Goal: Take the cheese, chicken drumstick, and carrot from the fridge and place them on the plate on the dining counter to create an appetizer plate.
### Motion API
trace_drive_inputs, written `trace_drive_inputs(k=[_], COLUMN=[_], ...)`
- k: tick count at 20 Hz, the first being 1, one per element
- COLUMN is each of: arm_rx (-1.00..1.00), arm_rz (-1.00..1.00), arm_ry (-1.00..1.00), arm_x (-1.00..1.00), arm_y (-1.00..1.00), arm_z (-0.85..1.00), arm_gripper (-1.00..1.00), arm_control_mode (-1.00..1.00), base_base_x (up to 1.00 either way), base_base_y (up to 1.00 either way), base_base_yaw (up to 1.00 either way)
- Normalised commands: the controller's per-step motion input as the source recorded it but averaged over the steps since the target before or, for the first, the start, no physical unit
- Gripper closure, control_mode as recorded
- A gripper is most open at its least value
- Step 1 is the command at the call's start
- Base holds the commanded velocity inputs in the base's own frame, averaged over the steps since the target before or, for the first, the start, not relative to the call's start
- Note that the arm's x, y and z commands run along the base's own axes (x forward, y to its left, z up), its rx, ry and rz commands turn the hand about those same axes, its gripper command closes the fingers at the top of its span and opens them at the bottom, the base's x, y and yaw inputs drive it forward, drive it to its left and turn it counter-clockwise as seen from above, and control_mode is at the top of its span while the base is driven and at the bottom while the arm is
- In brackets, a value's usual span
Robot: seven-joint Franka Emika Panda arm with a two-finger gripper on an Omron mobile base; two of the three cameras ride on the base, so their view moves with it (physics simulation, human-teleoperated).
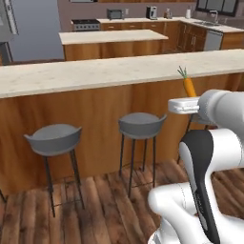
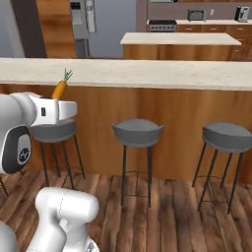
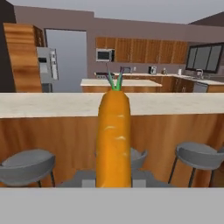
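- While the arm faced the dining counter (image 1: 95, 71) from the stool side, the gripper (image 3: 113, 177) was clamped on the carrot (image 3: 113, 140), tapered end down between the jaws, green top pointing up and away.
- From the left base camera, the carrot (image 1: 189, 86) stood up out of the hand, level with the counter's edge; from the right, it (image 2: 59, 89) rose above the white wrist.
- I judged it light, stiff and smooth, so liable to pivot or slip under a light squeeze.
- Hold low on the tapered end looked sound; the very tip would give less to grip.
- Stools (image 1: 141, 125) stood between base and counter.
- No plate was in sight.
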Motion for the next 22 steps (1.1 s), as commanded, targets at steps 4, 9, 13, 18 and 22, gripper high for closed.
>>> trace_drive_inputs(k=[4,9,13,18,22], arm_rx=[0.00,0.00,0.00,0.00,0.00], arm_rz=[0.00,0.00,0.00,0.00,0.00], arm_ry=[0.00,0.00,0.00,0.00,0.00], arm_x=[0.00,0.00,0.00,0.00,0.00], arm_y=[0.00,0.00,0.00,0.00,0.00], arm_z=[0.00,0.00,0.00,0.00,0.00], arm_gripper=[1.00,1.00,1.00,1.00,1.00], arm_control_mode=[1.00,1.00,1.00,1.00,1.00], base_base_x=[-0.88,-0.78,-0.33,0.09,0.54], base_base_y=[1.00,1.00,1.00,1.00,1.00], base_base_yaw=[-0.13,-0.05,0.00,0.00,0.00])
